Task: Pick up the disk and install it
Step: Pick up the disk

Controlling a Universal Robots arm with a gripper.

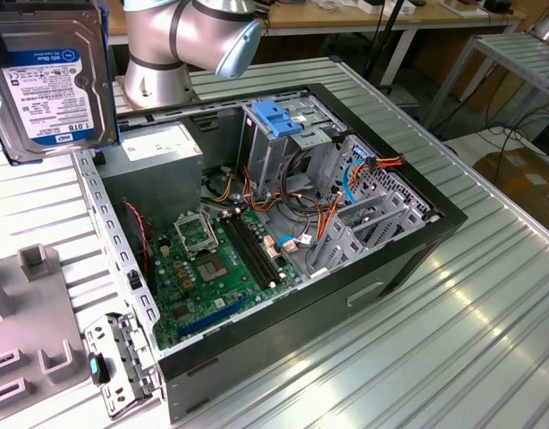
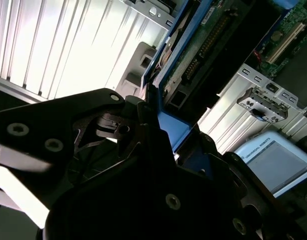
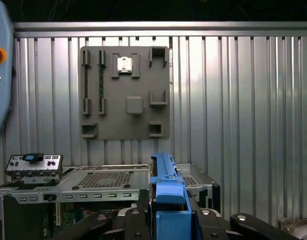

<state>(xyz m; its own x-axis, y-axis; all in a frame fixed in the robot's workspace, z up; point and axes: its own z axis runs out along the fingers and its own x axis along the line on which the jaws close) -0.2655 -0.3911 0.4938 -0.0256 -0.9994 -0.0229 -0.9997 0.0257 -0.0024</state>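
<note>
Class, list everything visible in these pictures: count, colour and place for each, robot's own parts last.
disk: one, silver with blue rails, held aloft at the exterior view's left.
computer case: one, black, open on the table.
motherboard: one, green, inside the case.
power-supply box: one, grey, inside the case.
drive cage: one, metal with blue handle, inside the case.
fixture plate: one, grey, on the table beside the case.
table: one, ribbed silver, under the case.
arm: one, silver, at the exterior view's top.
pincer: one, black, shut on the disk.
</note>
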